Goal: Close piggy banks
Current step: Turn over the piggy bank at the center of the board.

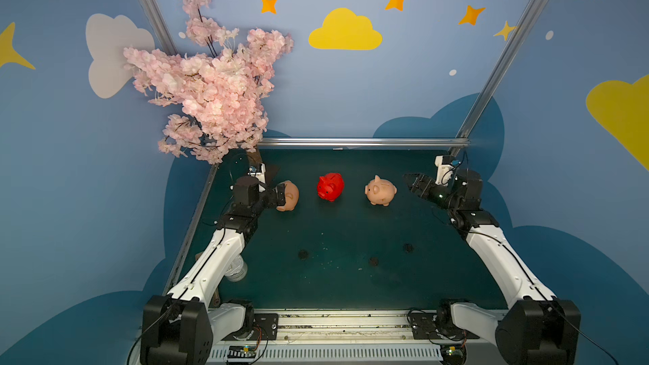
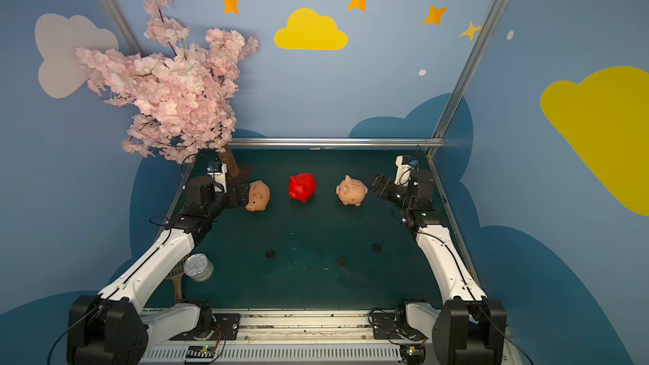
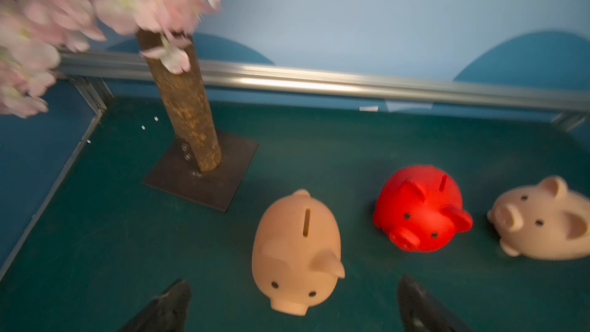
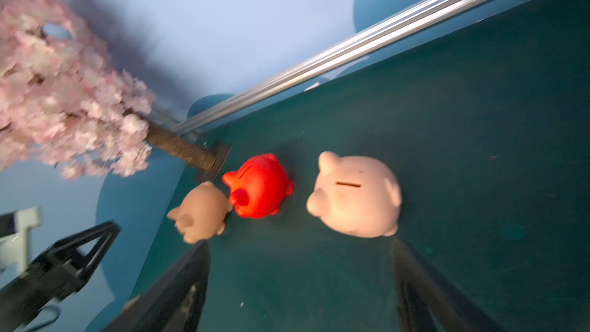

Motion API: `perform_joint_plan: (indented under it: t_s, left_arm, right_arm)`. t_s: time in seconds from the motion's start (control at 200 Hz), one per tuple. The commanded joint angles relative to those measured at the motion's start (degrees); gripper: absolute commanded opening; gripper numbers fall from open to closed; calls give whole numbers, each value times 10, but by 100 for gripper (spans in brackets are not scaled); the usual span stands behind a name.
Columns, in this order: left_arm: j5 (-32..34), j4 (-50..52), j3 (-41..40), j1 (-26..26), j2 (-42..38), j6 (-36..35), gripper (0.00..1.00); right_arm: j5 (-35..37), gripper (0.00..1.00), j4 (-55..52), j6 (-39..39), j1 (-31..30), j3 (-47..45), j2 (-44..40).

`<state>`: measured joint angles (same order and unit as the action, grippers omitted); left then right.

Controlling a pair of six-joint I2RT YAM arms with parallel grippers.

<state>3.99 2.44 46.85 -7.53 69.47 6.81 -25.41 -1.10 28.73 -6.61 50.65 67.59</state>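
Three piggy banks stand in a row on the green mat. The left peach pig [image 1: 290,197] [image 3: 297,244] faces my left gripper [image 1: 280,195], and its head lies between the open fingertips [image 3: 177,295] with gaps on both sides. The red pig [image 1: 330,187] [image 4: 259,186] stands in the middle. The right peach pig [image 1: 381,191] [image 4: 356,198] sits just ahead of my right gripper [image 1: 409,183] [image 4: 298,252], which is open and holds nothing. Three small dark plugs [image 1: 303,254] [image 1: 374,260] [image 1: 407,247] lie on the mat nearer the front.
A pink blossom tree [image 1: 210,100] stands at the back left on a dark base plate [image 3: 178,183], close behind the left gripper. A clear jar [image 2: 198,267] and a brown-handled brush [image 2: 178,280] lie beside the left arm. A metal rail [image 1: 361,142] borders the back.
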Motion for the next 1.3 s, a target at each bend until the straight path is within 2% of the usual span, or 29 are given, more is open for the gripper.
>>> perform_joint_plan:
  t_s: [0.0, 0.23, 0.551, 0.926, 1.296]
  left_arm:
    - [-38, 55, 41, 1, 35, -53, 99]
    - [-115, 55, 58, 1, 81, -108, 99]
    - [-81, 110, 130, 1, 166, -114, 99]
    - [-81, 125, 158, -1, 210, -141, 99]
    - [-61, 140, 180, -8, 253, -151, 99]
  right_arm:
    - [-59, 87, -24, 6, -44, 27, 13]
    - [-43, 87, -14, -13, -136, 23, 4]
    - [-10, 87, -29, -28, -219, 30, 20]
    - [15, 87, -39, -46, -257, 52, 39]
    - [27, 87, -53, -56, -263, 57, 34]
